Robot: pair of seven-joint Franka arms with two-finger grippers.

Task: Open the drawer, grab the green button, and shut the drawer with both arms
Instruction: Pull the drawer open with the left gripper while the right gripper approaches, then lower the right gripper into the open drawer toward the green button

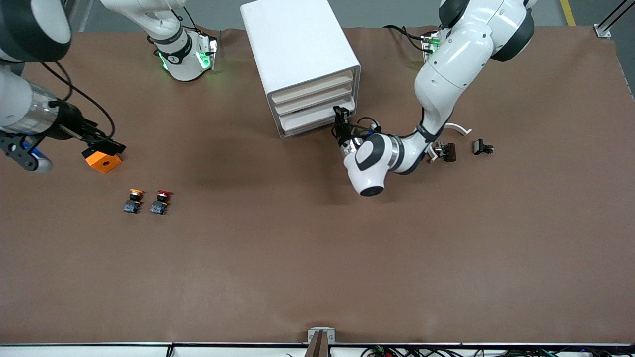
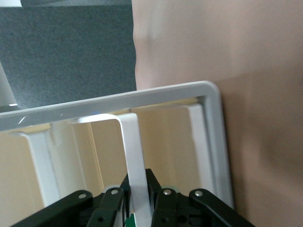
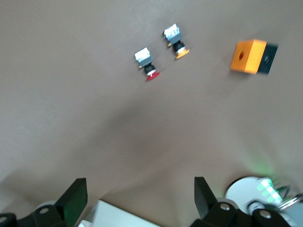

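Table-edge bracket point(image 1: 321, 336): small grey mount at 6 o'clock of the front view, nearest the camera.
Spare buttons: yellow-capped button point(image 1: 133, 201) and red-capped button point(image 1: 160, 202) side by side, at about 8 o'clock from the cabinet point(image 1: 297, 44); an orange block point(image 1: 103, 161) lies to their upper left.
Green button: not visible in any view; probably inside a closed drawer.
Left gripper point(image 1: 340, 115): at the lowest drawer point(image 1: 310, 122), fingers clamped narrow on its white handle point(image 2: 134, 151).
Right gripper point(image 3: 137, 201): up over the right arm's end of the table, fingers point(image 3: 75, 194) spread wide and empty; this arm is moving.
Handle, handling: looks thin, stiff and smooth. The light cabinet may slide, so pull straight out.
Button, handling: likely light and rigid with a slippery domed cap. Grip the black body under the cap.
Left wrist view only: the handle strip pinched between the fingers.
Right wrist view only: the wide finger gap.
Front view only: small dark parts point(image 1: 446, 151) at 3 o'clock of the left gripper.
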